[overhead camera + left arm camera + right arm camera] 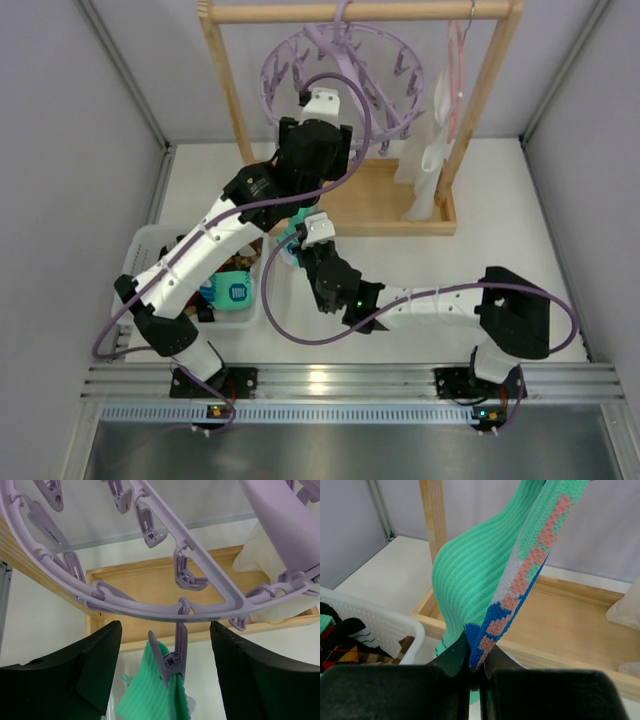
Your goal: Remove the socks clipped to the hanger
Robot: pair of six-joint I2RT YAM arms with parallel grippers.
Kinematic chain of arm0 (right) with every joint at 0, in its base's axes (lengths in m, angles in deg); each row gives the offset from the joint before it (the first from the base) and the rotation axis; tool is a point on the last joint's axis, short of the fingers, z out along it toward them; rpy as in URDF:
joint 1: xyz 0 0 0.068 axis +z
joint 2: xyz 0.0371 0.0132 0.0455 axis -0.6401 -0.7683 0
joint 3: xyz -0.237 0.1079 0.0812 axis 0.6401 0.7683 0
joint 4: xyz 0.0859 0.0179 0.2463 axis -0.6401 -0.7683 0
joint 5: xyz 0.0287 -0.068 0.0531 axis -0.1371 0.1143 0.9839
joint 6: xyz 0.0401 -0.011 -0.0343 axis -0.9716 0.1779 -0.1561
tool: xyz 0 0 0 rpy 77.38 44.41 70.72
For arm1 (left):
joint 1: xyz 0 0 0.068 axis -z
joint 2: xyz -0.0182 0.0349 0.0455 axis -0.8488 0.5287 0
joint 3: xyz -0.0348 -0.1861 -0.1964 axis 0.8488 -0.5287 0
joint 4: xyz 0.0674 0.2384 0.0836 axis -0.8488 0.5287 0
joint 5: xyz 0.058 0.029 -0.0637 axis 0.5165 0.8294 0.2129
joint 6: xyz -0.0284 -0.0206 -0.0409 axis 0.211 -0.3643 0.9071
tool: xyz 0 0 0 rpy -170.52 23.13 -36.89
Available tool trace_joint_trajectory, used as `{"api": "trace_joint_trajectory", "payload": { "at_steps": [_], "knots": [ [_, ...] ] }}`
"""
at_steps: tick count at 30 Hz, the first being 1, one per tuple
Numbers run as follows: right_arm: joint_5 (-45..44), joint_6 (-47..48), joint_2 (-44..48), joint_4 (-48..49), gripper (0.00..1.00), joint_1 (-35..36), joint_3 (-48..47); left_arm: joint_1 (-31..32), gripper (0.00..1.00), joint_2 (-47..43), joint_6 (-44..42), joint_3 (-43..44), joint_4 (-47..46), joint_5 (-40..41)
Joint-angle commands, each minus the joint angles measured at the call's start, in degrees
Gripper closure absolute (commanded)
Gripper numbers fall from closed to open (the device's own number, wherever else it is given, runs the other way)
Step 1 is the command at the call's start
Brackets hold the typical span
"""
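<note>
Your left gripper (165,632) is up just under the hanger (150,611), at its near rim. Jaws are apart, with one dark finger (75,670) on each side of a hanging peg (172,662) and neither touching it. Nothing is held. That peg is clamped on the top edge of the mint-green sock (145,690), so the sock hangs from the hanger's rim, straight below it.

Your right gripper (476,667) is lower, below the hanger, jaws closed tight on the sock's bottom end. The sock (470,580) runs up from the pinch. The blue, white and pink patterned patch faces right and the plain ribbed green faces left.

From above, the hanger (300,60) hangs from the top bar of the wooden frame (225,90). The left gripper (320,105) is at its front edge and the right gripper (305,235) is nearer you.

A white cloth (425,150) hangs to the right of the hanger. A white basket (150,245) sits below and left of the hanger. It holds patterned socks (340,650), black, red and yellow.
</note>
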Motion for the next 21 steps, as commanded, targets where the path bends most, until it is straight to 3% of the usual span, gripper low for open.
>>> {"api": "trace_joint_trajectory", "payload": {
  "at_steps": [1,7,11,12,16,21],
  "knots": [
    [0.2,1.1,-0.7,2.5,1.00,2.2,-2.1,0.2,0.26,0.6,-1.8,0.6,-1.1,3.0],
    [0.4,2.4,-0.9,3.6,1.00,3.1,-2.0,0.0,0.38,2.5,-2.6,0.9,-1.1,4.7],
    [0.5,2.5,-1.0,3.9,1.00,3.3,-1.4,-0.3,0.62,3.1,-2.6,1.6,-1.1,4.7],
    [0.4,2.5,-1.0,4.1,1.00,3.3,-1.2,-0.3,0.73,3.1,-2.7,1.9,-1.1,5.0],
    [0.5,0.9,0.8,5.0,1.00,3.3,2.4,-0.7,0.90,3.3,-2.7,2.5,-1.1,4.2],
    [5.3,-3.5,5.2,9.9,1.00,3.4,14.6,-1.3,0.91,3.1,-1.9,2.2,-1.2,3.2]
  ]
}}
